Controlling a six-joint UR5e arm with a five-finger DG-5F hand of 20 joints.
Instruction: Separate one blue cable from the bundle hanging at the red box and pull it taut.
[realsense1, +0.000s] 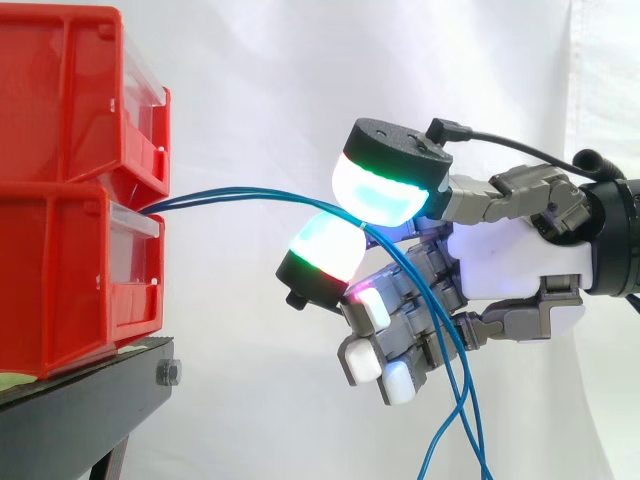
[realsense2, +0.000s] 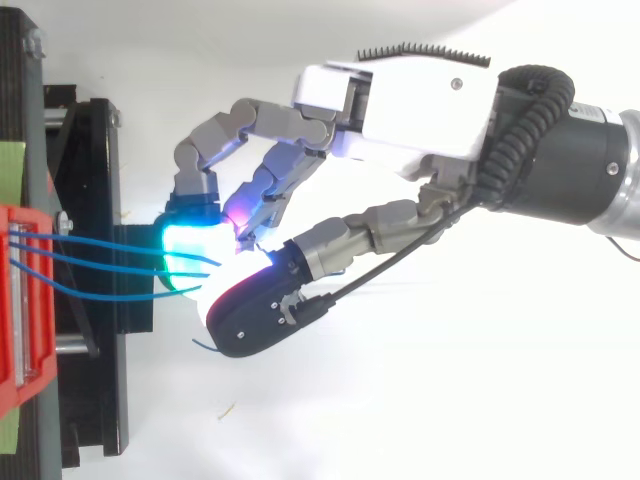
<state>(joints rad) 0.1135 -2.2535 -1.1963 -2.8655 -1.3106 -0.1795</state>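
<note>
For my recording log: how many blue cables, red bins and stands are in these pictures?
Blue cables: 3
Red bins: 2
Black stand: 1
Total: 6

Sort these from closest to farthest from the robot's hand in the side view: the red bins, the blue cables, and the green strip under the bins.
1. blue cables: pinched between the pads of the hand.
2. red bins: left of the hand, across a gap.
3. green strip: far left edge, beneath the lower bin.
</note>
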